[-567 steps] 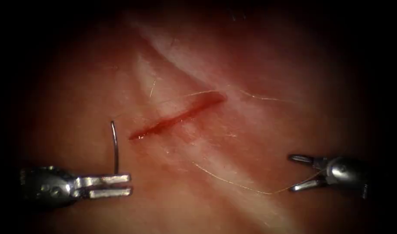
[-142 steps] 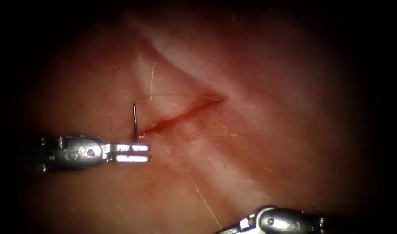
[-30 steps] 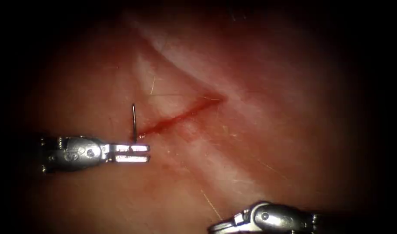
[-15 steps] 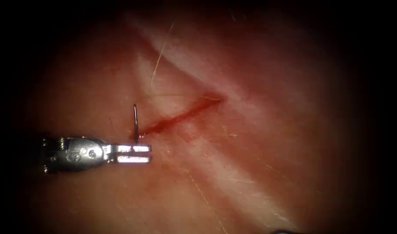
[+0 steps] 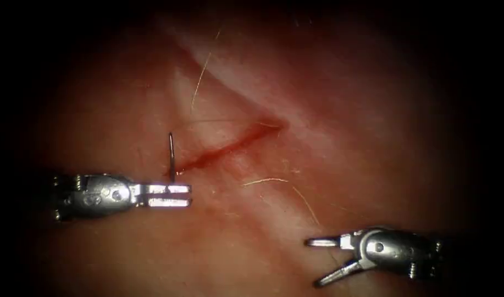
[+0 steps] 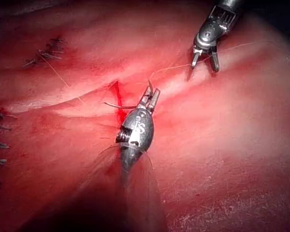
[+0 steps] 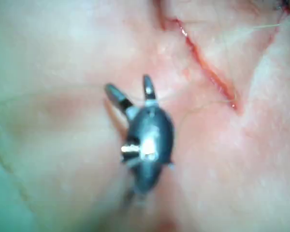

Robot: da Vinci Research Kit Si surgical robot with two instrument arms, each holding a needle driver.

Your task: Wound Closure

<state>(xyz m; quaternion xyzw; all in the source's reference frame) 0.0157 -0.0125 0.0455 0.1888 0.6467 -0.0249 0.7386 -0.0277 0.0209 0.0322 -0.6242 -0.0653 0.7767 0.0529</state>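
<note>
- Left tool (image 5: 177, 194) at 9 o'clock of frame, jaws clamped on needle (image 5: 171, 155) near its lower end; tip up toward 12, free of tissue (image 5: 372, 137).
- Needle base right at cut's (image 5: 230, 147) left end, so presumably parked at an entry site; judgement only.
- Cut slanting from 8 to 2 o'clock, red fluid (image 5: 205, 158) along it.
- Right tool (image 5: 320, 261) at 5 o'clock, jaws spread, gripping nothing.
- Thread (image 5: 284, 190) loose on tissue right of cut, running toward right tool; likely spread jaws set for it, cannot confirm.
- Left wrist view: left tool (image 6: 152, 96) beside cut (image 6: 118, 99), right tool (image 6: 203, 60) well apart at 1 o'clock.
- Right wrist view: right tool (image 7: 128, 92) gaping above bare tissue.
</note>
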